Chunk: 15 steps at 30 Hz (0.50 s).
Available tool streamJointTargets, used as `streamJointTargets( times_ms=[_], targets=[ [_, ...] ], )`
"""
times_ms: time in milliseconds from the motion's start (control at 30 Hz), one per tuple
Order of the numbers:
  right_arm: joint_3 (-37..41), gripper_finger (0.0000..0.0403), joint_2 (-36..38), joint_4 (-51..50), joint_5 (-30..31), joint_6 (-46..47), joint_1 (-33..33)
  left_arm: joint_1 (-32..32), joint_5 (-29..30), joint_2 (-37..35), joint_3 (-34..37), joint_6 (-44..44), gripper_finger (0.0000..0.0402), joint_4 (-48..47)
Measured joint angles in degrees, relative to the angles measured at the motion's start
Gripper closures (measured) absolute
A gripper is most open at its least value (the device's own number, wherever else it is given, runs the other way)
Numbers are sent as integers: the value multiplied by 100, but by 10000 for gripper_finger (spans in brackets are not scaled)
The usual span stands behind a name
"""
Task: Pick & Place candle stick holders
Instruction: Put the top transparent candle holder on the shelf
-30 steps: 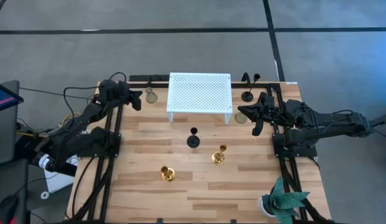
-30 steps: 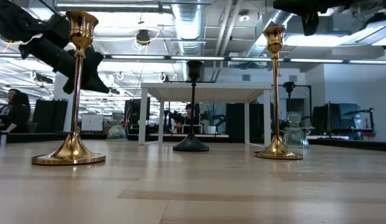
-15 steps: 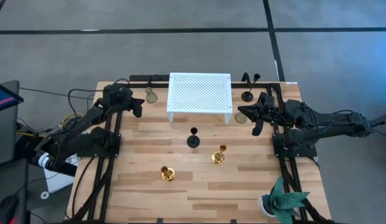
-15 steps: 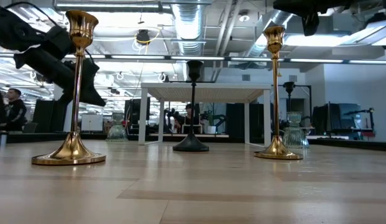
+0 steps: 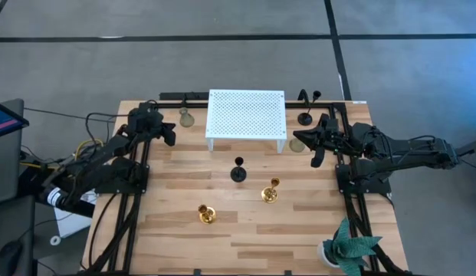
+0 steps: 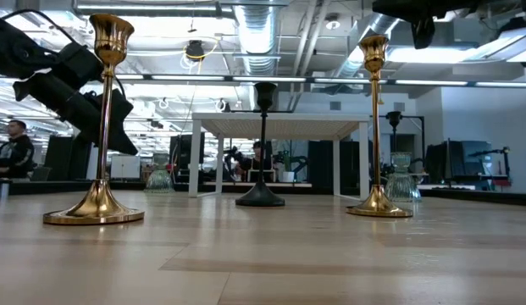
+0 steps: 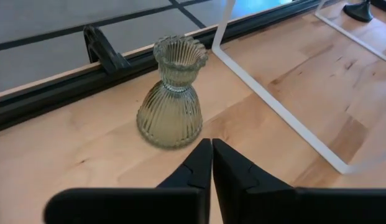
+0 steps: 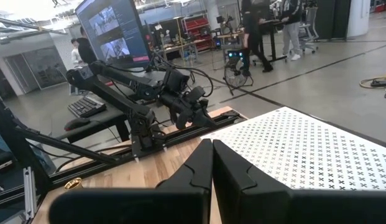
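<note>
Barely begun. Left gripper [image 7: 211,155], fingers pressed together and empty, hovering just short of pale green glass holder [image 7: 172,94] at white perforated stand's [image 5: 246,113] nine o'clock. Right gripper [image 5: 317,142] likewise closed, empty (waiting at three o'clock). All holders on table, none placed on stand.

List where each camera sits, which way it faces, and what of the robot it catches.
High: overhead, straight down; both arms, white rack.
Low: table height, level across; gold holder nearest.
Left wrist: past the shut left gripper at the green glass holder.
Right wrist: past the shut right gripper toward the left arm; shares the rack.
</note>
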<state>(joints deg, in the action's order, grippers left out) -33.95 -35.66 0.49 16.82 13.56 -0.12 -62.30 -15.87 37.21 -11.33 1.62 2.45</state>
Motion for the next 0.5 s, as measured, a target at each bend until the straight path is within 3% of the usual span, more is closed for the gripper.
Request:
streamJointTargets(
  times_ms=[233,500],
  targets=[
    [0,403,-2,0,2,0,0,7,-48,524,2,-44,319,798],
    [0,403,0,0,2,0,-1,125,-84,1599,2,-58,231,1805]
  ],
)
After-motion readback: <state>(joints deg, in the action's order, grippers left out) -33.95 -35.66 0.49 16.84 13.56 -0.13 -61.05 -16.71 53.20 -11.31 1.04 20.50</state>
